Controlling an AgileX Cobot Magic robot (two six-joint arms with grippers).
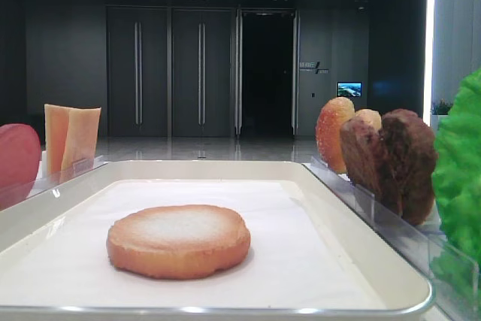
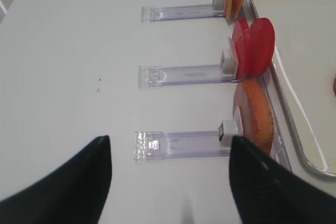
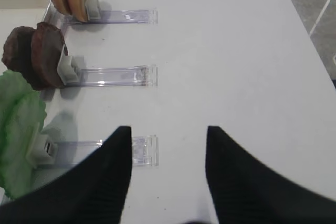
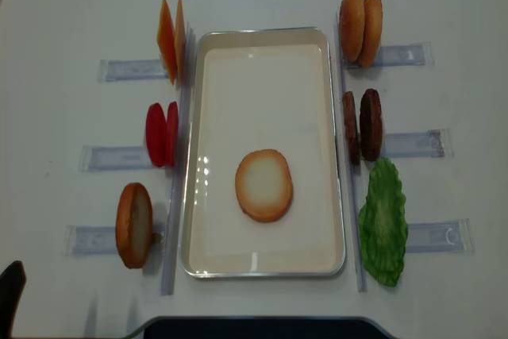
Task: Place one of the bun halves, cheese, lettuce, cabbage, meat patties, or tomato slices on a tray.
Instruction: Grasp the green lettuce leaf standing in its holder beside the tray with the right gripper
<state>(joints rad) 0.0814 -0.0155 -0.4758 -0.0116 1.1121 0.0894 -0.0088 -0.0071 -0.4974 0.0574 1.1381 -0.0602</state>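
Tray (image 4: 337, 148): cream-white, paper-lined, in the middle of the overhead view on the white table (image 4: 444, 5).
Bun on tray: one bun half (image 4: 263, 185) lies flat, pale face up, a little below the tray's centre.
Left of tray, top to bottom: cheese slices (image 4: 171, 39), tomato slices (image 4: 161, 134) and another bun half (image 4: 134, 225), each standing on edge at the end of a clear plastic holder (image 4: 119, 156).
Right of tray, top to bottom: two domed bun halves (image 4: 360, 26), two meat patties (image 4: 361, 126), then the lettuce (image 4: 383, 223), all upright beside the rim.
Left gripper (image 2: 170, 182): bottom of its wrist view, over bare table; the two dark fingers (image 2: 79, 182) stand apart with nothing between them.
Right gripper (image 3: 168, 174): bottom of its wrist view, fingers spread and empty, above the outer end of the lettuce's holder (image 3: 134, 150).
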